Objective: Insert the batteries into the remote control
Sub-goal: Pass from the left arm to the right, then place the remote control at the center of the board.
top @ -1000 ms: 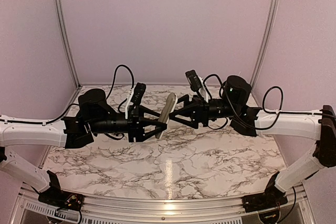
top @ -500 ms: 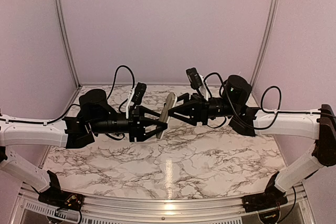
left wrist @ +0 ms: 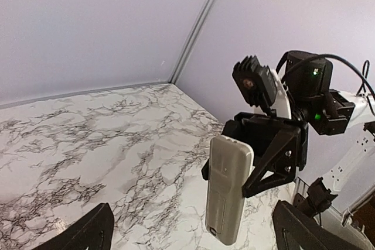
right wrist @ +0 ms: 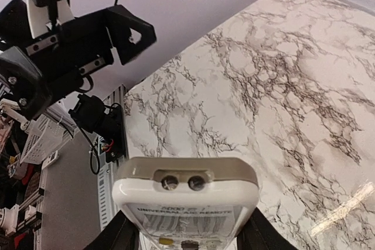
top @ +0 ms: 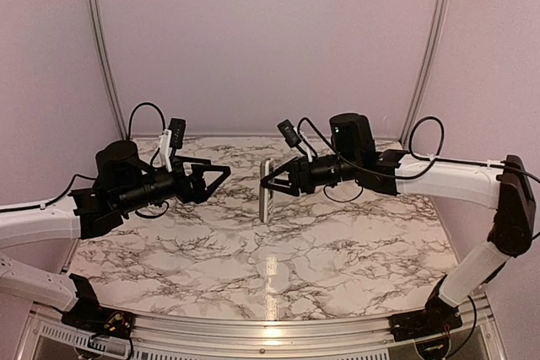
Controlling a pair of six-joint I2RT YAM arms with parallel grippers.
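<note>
1. Remote control (top: 267,191) hangs upright in the air over the middle of the desk (top: 337,250), with its grey-tan back towards the left arm.
2. The right gripper (top: 272,182) is closed on its upper part and carries it alone.
3. The left gripper (top: 215,183) stands wide open and empty, well apart on the left.
4. I cannot find the batteries in any view, and I cannot tell if the recess is open.
5. I judge that the step in hand is carrying the remote away after the handover, to set it down.
6. Next, the right gripper probably must lay the remote on the desk and let it go.
</note>
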